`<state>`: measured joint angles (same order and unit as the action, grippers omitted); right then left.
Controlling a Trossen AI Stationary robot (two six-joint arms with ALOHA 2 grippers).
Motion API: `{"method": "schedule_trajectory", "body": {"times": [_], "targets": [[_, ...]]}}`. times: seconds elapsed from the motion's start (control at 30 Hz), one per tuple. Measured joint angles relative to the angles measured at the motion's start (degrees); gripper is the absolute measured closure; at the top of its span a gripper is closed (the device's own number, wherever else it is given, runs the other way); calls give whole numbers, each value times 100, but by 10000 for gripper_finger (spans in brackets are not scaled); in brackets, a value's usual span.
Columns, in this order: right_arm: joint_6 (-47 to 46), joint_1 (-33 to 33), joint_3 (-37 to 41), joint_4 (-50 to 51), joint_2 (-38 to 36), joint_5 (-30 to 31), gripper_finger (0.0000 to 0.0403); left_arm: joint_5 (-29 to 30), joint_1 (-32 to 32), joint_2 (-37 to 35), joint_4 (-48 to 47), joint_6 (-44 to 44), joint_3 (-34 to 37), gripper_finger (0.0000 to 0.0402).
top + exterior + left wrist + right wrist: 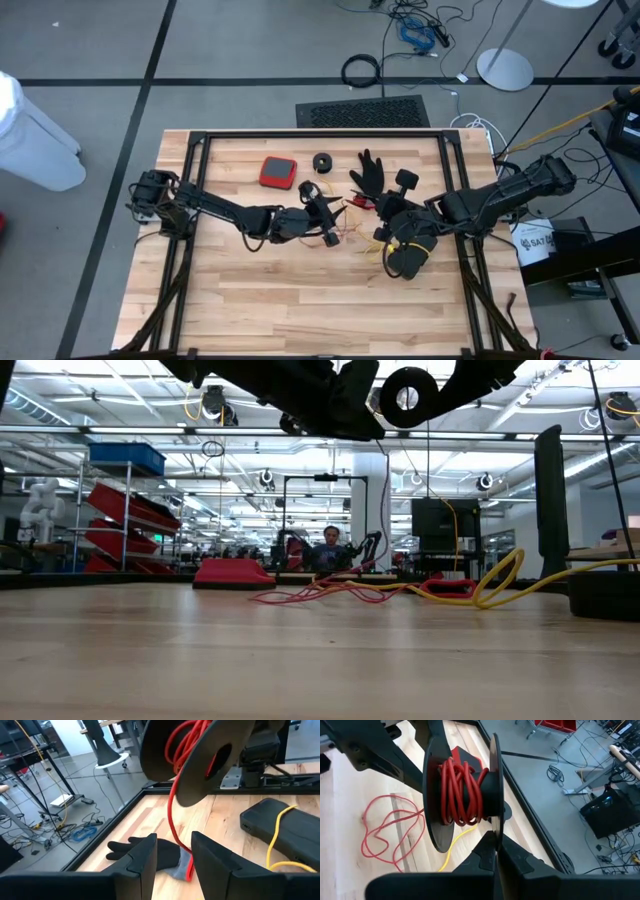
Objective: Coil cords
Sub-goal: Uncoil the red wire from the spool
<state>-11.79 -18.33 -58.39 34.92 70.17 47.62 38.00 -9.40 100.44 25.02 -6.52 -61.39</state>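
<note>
So the red-orange cord (461, 790) is partly wound onto a small black reel (462, 795), and that reel is pinched by its flange edge between the fully closed fingers of the right gripper (495, 851). It's held up off the wooden table (300, 300), around the middle of it, seen in the low view as a round black disc (407, 397) hanging near the top.

The rest of the red cord is left loose: a strand drops from the reel down past the left gripper (173, 856), and a tangle of loops (385, 830) is spread on the wood below. The left gripper's fingers are kept partway apart, the strand passes between them, but whether it's actually being pinched can't be told.

The yellow cord (505, 582) is lying uncoiled on the table toward the right side, draped partly over a black box-like thing (280, 827).

Also on the table: a black glove (372, 172) toward the far edge, a flat red object (278, 172), and a second black reel (322, 161) between them.
</note>
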Motion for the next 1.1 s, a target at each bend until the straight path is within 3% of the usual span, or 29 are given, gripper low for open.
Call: {"method": "schedule_trajectory", "body": {"times": [0.17, 0.4, 0.67, 1.1], "targets": [[0, 0, 0, 2, 0, 2, 403, 143, 17, 0, -81, 2, 0, 293], [-28, 31, 0, 33, 0, 21, 403, 195, 6, -38, -52, -263, 0, 390], [-103, 79, 0, 74, 2, 24, 403, 472, -178, -295, 212, -639, -4, 399], [-103, 332, 0, -50, 2, 32, 403, -1326, -274, -258, 572, -583, -9, 401]]}}
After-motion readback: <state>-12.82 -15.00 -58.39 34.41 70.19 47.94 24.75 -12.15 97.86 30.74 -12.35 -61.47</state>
